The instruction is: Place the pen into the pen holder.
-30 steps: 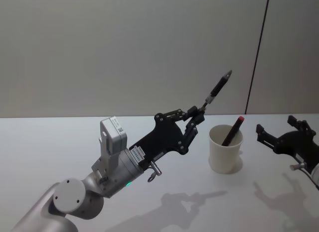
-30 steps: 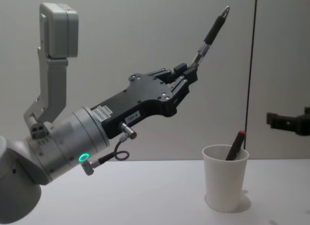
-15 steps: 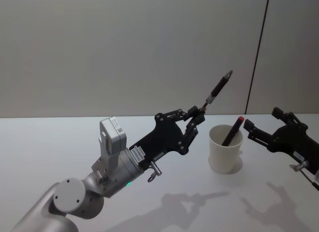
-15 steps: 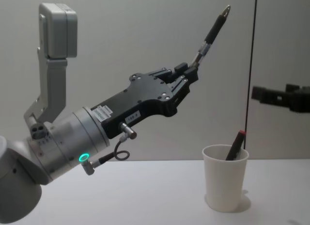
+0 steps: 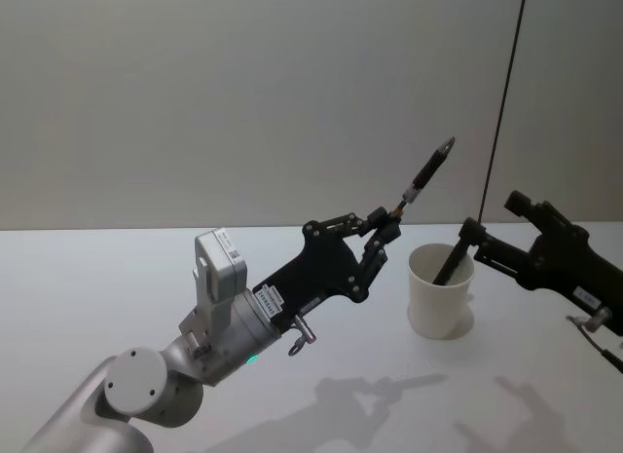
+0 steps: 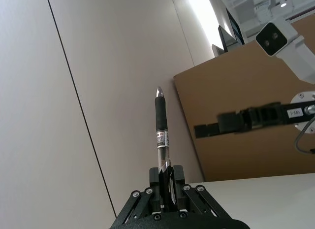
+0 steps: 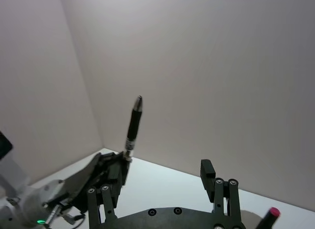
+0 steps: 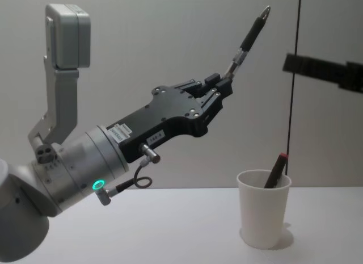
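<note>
My left gripper (image 5: 387,222) is shut on the lower end of a black pen (image 5: 426,173) with a silver tip, held slanting up above the table, left of the pen holder. The pen holder (image 5: 439,295) is a white paper cup standing on the table, with a dark red-capped pen (image 8: 276,169) leaning inside it. In the chest view the held pen (image 8: 249,36) sits high above the cup (image 8: 263,217). My right gripper (image 5: 493,217) hovers open and empty high above and right of the cup. The left wrist view shows the fingers (image 6: 173,177) clamped on the pen (image 6: 161,133).
The white table (image 5: 117,278) stretches left and in front of the cup. A plain grey wall with a thin dark vertical seam (image 5: 504,102) stands behind. The left arm's grey forearm (image 5: 219,326) fills the lower left.
My right gripper has risen and swung left from the table's right edge to high above and right of the cup. The left arm and its pen have not moved.
</note>
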